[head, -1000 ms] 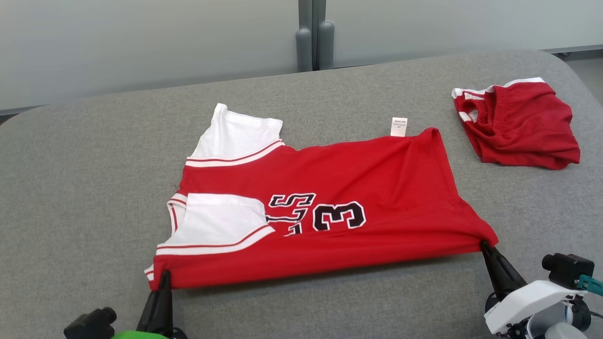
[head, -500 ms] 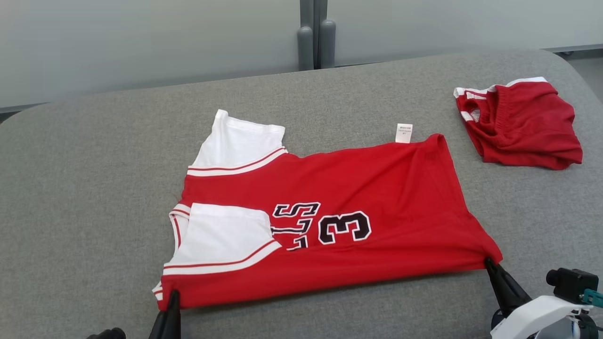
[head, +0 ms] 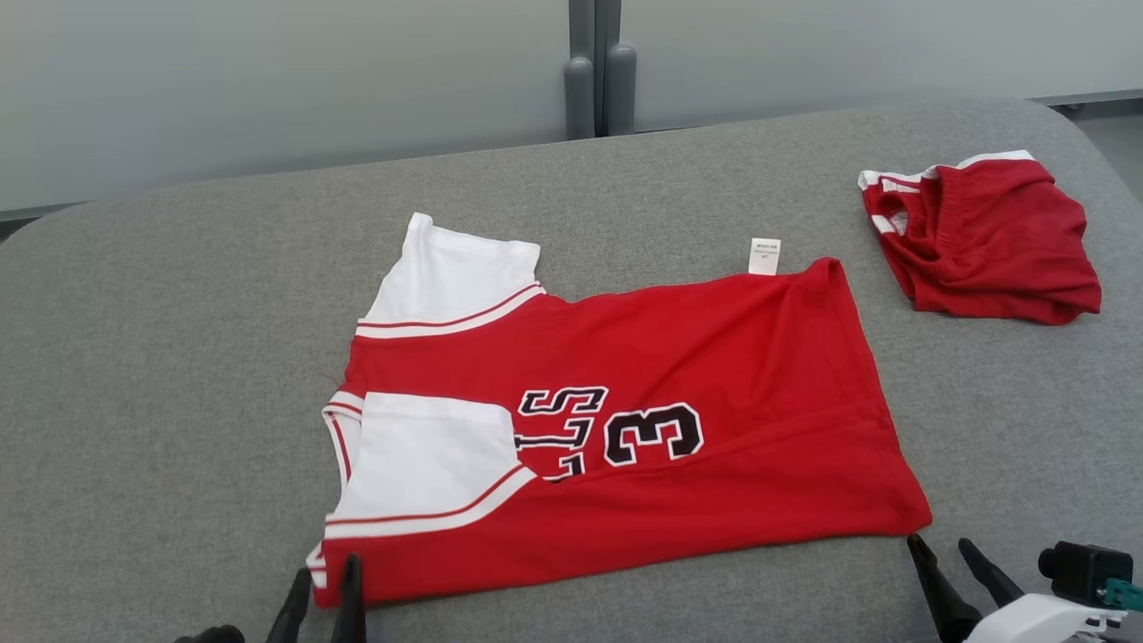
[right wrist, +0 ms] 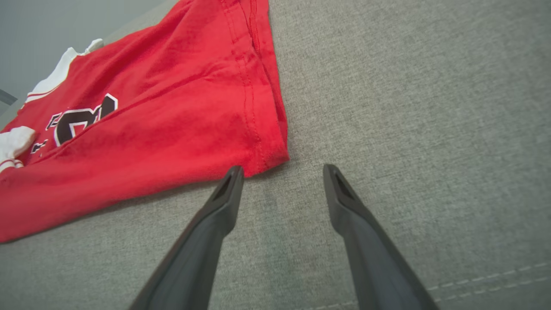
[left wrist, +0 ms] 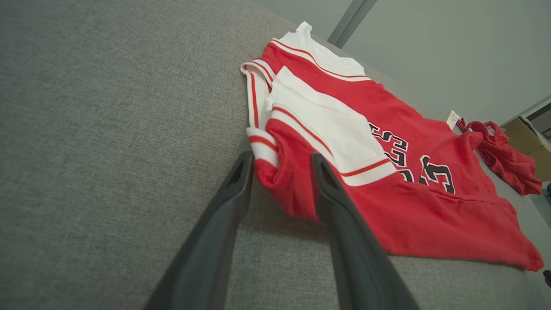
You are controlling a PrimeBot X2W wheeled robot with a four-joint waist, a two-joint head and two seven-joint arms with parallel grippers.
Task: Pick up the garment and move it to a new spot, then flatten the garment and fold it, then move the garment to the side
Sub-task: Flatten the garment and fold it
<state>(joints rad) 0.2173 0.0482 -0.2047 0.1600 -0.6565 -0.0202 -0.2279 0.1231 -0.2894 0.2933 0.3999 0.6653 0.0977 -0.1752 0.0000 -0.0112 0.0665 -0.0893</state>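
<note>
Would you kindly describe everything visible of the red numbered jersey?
The jersey is soft-looking red knit with white, red-striped sleeves, a black white-edged 3 beside partial letters, and a white label at its far edge. It lies folded, fairly flat on the grey surface, neck end leftward. Its near left corner sits between the open left gripper's fingers; the open right gripper is just off its hem corner.

Black-and-white 3 (head: 653,433) on red jersey (head: 714,348), letters LS (head: 563,400) beside it, white tag (head: 764,256) print illegible
</note>
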